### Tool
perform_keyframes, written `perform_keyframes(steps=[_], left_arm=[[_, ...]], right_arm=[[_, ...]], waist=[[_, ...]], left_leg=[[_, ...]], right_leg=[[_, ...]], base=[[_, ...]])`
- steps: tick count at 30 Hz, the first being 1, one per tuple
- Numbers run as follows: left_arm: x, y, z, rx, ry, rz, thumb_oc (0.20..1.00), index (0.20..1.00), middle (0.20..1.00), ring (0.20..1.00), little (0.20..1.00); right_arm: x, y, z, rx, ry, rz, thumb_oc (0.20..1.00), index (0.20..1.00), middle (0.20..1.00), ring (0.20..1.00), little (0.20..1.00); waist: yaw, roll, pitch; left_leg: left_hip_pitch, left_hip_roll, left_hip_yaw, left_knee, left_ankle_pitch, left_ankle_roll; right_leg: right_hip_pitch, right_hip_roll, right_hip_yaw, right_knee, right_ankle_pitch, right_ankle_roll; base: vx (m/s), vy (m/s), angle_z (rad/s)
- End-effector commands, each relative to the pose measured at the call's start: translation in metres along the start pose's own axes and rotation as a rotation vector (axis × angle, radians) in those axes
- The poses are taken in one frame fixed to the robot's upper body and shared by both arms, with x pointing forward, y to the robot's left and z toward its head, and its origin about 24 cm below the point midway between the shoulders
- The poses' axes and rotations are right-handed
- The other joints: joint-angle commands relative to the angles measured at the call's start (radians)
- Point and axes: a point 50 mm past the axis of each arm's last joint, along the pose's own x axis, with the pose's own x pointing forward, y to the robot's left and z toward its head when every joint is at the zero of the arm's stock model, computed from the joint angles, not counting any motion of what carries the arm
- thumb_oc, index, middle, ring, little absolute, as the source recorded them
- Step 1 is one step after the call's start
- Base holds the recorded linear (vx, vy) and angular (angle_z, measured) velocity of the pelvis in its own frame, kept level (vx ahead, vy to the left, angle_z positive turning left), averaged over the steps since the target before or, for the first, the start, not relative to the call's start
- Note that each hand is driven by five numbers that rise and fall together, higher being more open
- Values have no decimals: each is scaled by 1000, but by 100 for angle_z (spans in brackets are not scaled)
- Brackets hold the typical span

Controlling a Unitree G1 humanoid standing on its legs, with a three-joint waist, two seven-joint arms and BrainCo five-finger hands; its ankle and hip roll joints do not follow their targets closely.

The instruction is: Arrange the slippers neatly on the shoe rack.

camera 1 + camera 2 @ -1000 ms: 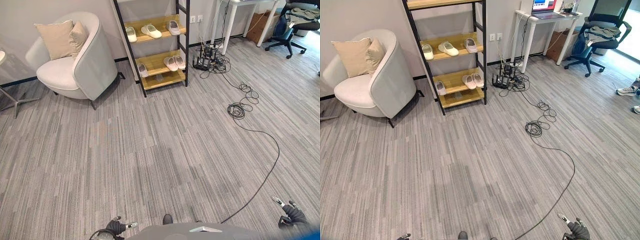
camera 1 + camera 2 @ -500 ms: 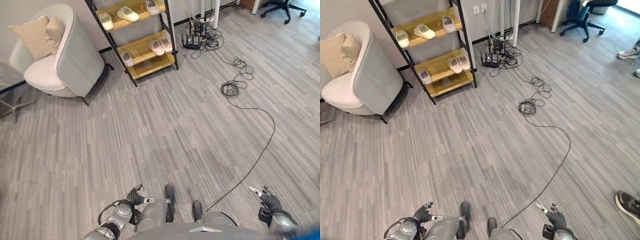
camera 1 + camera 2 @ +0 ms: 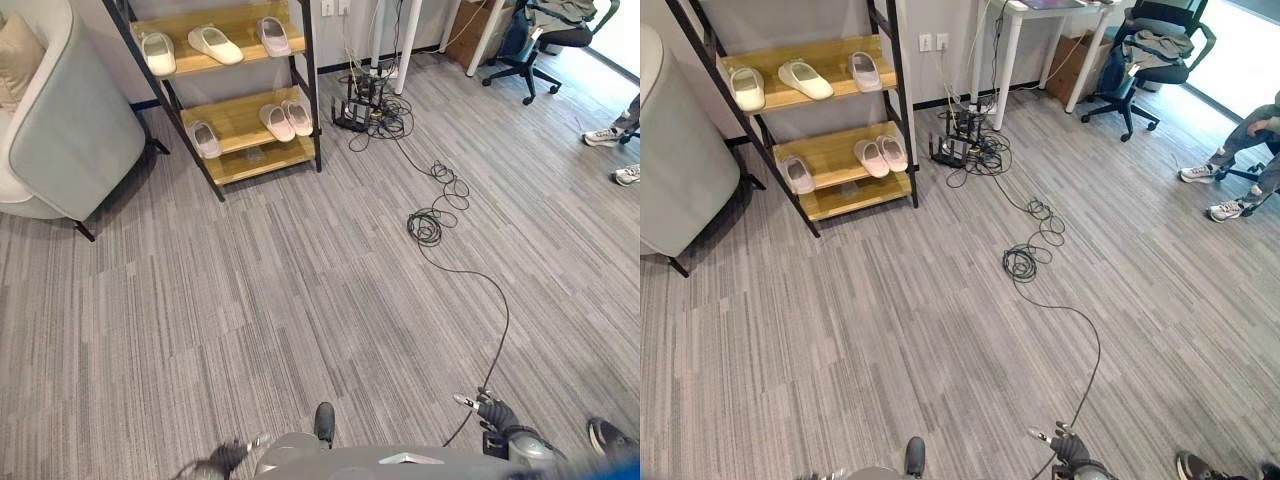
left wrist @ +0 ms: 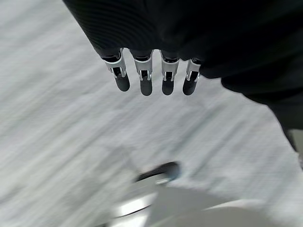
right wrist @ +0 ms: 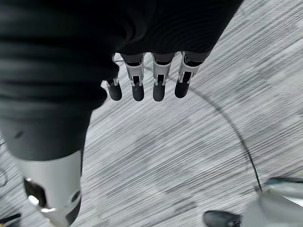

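Slippers [image 3: 215, 43] are all sitting on the rack [image 3: 240, 118], though unevenly, while the left robot hand [image 4: 151, 71] and right robot hand [image 5: 151, 78] are hanging slack and empty.

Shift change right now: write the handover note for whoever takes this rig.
Left robot hand: open, empty, hanging low over the floor.
Right robot hand: open, empty, low at the robot's right.
Slippers: three on the shoe rack's upper shelf, one of them turned askew; three on the lower shelf, two paired, one apart.
Done: all slippers in sight are on the rack.
Left: walk to the rack across the floor and straighten and pair them. Mind the coiled cable.
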Motion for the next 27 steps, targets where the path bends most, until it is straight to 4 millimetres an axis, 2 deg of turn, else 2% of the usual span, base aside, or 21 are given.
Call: perform_keyframes(steps=[1, 3, 4, 6, 7, 8, 11, 12, 14, 16, 17, 18, 19, 20, 21, 22, 23, 25, 26, 27], left_arm=[[-1, -14, 0, -12, -8, -21, 1000, 1000, 1000, 1000, 1000], [0, -12, 4, 2, -19, -8, 1000, 1000, 1000, 1000, 1000], [1, -12, 10, 10, -41, -7, 1000, 1000, 1000, 1000, 1000], [2, -14, 22, 20, -75, -10, 1000, 1000, 1000, 1000, 1000], [2, -18, 25, 39, -85, -32, 1000, 1000, 1000, 1000, 1000], [2, -23, 21, 40, -76, -40, 1000, 1000, 1000, 1000, 1000], [-1, -32, 12, 39, -45, -67, 1000, 1000, 1000, 1000, 1000], [-1, -34, 12, 25, -41, -69, 1000, 1000, 1000, 1000, 1000], [-1, -36, 14, 31, -46, -73, 1000, 1000, 1000, 1000, 1000], [0, -37, 17, 33, -54, -64, 1000, 1000, 1000, 1000, 1000], [0, -36, 20, 25, -60, -56, 1000, 1000, 1000, 1000, 1000], [0, -36, 20, 25, -60, -56, 1000, 1000, 1000, 1000, 1000], [0, -36, 20, 20, -60, -52, 1000, 1000, 1000, 1000, 1000], [0, -35, 18, 19, -57, -46, 1000, 1000, 1000, 1000, 1000], [0, -34, 18, 17, -55, -41, 1000, 1000, 1000, 1000, 1000], [0, -32, 16, 26, -56, -25, 1000, 1000, 1000, 1000, 1000], [0, -30, 16, 28, -55, -19, 1000, 1000, 1000, 1000, 1000], [0, -23, 14, 28, -49, 7, 1000, 1000, 1000, 1000, 1000], [0, -20, 7, 9, -24, 12, 1000, 1000, 1000, 1000, 1000], [-2, -21, -5, 17, 18, 2, 1000, 1000, 1000, 1000, 1000]], right_arm=[[-4, -20, 13, -7, -80, -41, 1000, 1000, 1000, 1000, 1000], [-5, -21, 12, -16, -84, -38, 1000, 1000, 1000, 1000, 1000], [-6, -22, 10, -22, -79, -44, 1000, 1000, 1000, 1000, 1000], [-5, -24, 9, -29, -64, -55, 1000, 1000, 1000, 1000, 1000], [-6, -27, 4, -29, -43, -65, 1000, 1000, 1000, 1000, 1000], [-7, -29, 1, -31, -36, -67, 1000, 1000, 1000, 1000, 1000], [-8, -31, 1, -56, -39, -66, 1000, 1000, 1000, 1000, 1000], [-8, -33, 3, -51, -46, -77, 1000, 1000, 1000, 1000, 1000], [-8, -34, 9, -50, -69, -86, 1000, 1000, 1000, 1000, 1000], [-8, -37, 15, -63, -97, -96, 1000, 1000, 1000, 1000, 1000], [-9, -40, 16, -93, -98, -101, 1000, 1000, 1000, 1000, 1000], [-9, -40, 16, -93, -98, -101, 1000, 1000, 1000, 1000, 1000], [-9, -43, 17, -112, -99, -104, 1000, 1000, 1000, 1000, 1000], [-9, -44, 20, -125, -112, -104, 1000, 1000, 1000, 1000, 1000], [-9, -44, 22, -130, -116, -107, 1000, 1000, 1000, 1000, 1000], [-8, -42, 25, -150, -129, -105, 1000, 1000, 1000, 1000, 1000], [-8, -40, 25, -154, -131, -102, 1000, 1000, 1000, 1000, 1000], [-7, -34, 31, -154, -157, -90, 1000, 1000, 1000, 1000, 1000], [-7, -29, 37, -158, -189, -72, 1000, 1000, 1000, 1000, 1000], [-7, -26, 35, -155, -186, -62, 1000, 1000, 1000, 1000, 1000]], waist=[[-34, 64, 28], [-69, 60, 46], [-82, 55, 46], [-110, 64, 54], [-123, 62, 45], [-122, 59, 37], [-117, 64, 3], [-113, 62, 6], [-102, 53, 9], [-91, 36, 21], [-80, 26, 29], [-80, 26, 30], [-74, 20, 29], [-63, 16, 26], [-54, 16, 25], [-32, 16, 26], [-24, 15, 27], [1, 3, 32], [10, 4, 22], [10, 3, 5]], left_leg=[[101, 62, -72, -128, -46, -99], [165, 59, -114, -139, -75, -110], [181, 52, -132, -146, -85, -121], [229, 64, -166, -163, -109, -138], [246, 61, -187, -161, -128, -146], [248, 57, -189, -151, -134, -147], [243, 81, -209, -88, -129, -171], [211, 85, -204, -28, -108, -191], [153, 107, -151, 82, -71, -219], [76, 144, -78, 218, -56, -218], [37, 170, -28, 217, -66, -206], [37, 171, -28, 219, -67, -206], [28, 179, -15, 170, -84, -201], [19, 185, -17, 78, -78, -210], [2, 187, -27, 30, -49, -217], [-49, 185, -61, -49, 31, -230], [-71, 183, -67, -78, 59, -234], [-116, 174, -73, -126, 88, -244], [-105, 175, -81, -157, 107, -241], [-78, 168, -90, -167, 112, -232]], right_leg=[[-103, -145, -44, -235, -12, -61], [-141, -114, -25, -395, -37, -78], [-169, -103, 5, -496, -28, -72], [-180, -77, 63, -635, 3, -55], [-171, -69, 101, -674, 12, -53], [-151, -64, 111, -687, 21, -63], [-125, -36, 107, -667, 4, -90], [-108, -39, 93, -672, -5, -99], [-74, -46, 57, -676, -30, -120], [-31, -54, 25, -681, -57, -142], [2, -61, 4, -686, -79, -147], [4, -61, 4, -686, -80, -147], [23, -69, -7, -694, -92, -142], [43, -77, -21, -700, -104, -136], [55, -79, -28, -704, -109, -134], [90, -72, -34, -720, -124, -134], [107, -67, -34, -726, -129, -135], [149, -62, -17, -738, -146, -135], [166, -54, 1, -733, -154, -132], [175, -66, 14, -727, -155, -118]], base=[[573, 76, 20], [535, -75, 2], [420, -115, 59], [404, -94, 95], [377, -124, 83], [358, -166, 79], [264, -176, 79], [131, -161, 34], [114, -154, 49], [154, -151, 84], [135, -94, 73], [178, -45, 70], [218, 42, 42], [291, 68, 11], [352, 123, 22], [306, 122, 27], [331, 128, 27], [290, 159, -9], [403, 342, -17], [420, 401, -41]])
